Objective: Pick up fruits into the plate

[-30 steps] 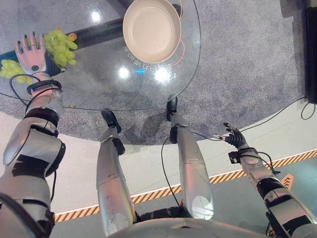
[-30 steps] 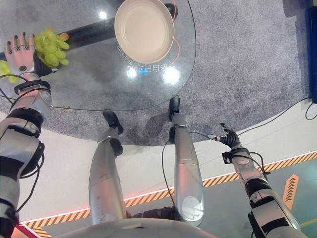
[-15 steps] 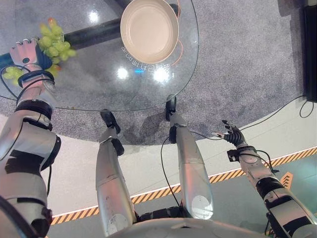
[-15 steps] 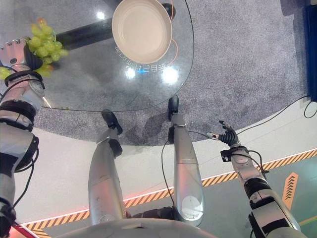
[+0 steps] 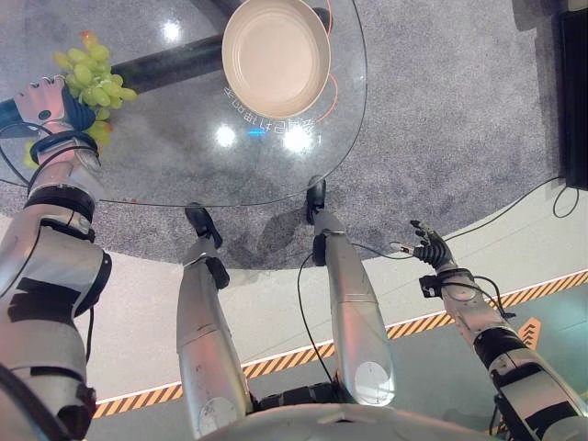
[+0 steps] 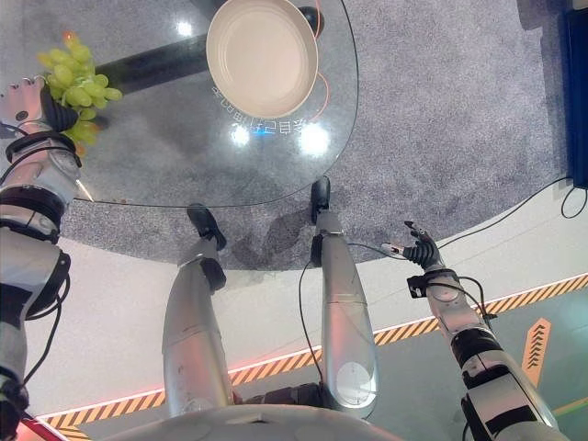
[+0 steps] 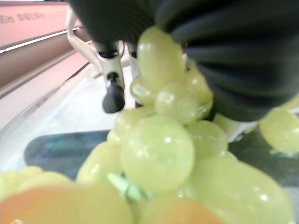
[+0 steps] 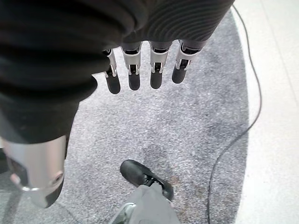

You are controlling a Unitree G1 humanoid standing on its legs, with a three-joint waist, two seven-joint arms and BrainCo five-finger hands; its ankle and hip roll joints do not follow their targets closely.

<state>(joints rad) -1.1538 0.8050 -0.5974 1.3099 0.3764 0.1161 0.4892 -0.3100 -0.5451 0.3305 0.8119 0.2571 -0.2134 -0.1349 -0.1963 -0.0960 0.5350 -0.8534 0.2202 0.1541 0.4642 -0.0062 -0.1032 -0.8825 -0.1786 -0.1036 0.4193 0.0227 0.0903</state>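
grapes: green bunch (image 5: 93,75) in the left hand, resting on the far-left part of the glass table (image 5: 184,156), well apart from the plate
left hand: (image 5: 48,99) fingers curled round the bunch; wrist view shows grapes (image 7: 159,154) pressed right against the palm cover
second bunch: a few more green grapes (image 5: 97,134) just below the hand, partly hidden
plate: beige, empty (image 5: 276,55), far side of table, centre
right hand: (image 5: 425,246) idle, low beside the table, fingers (image 8: 133,70) straight, holding nothing
risk: loose berries may drop off or the bunch slip during the sideways carry; grip looks partial
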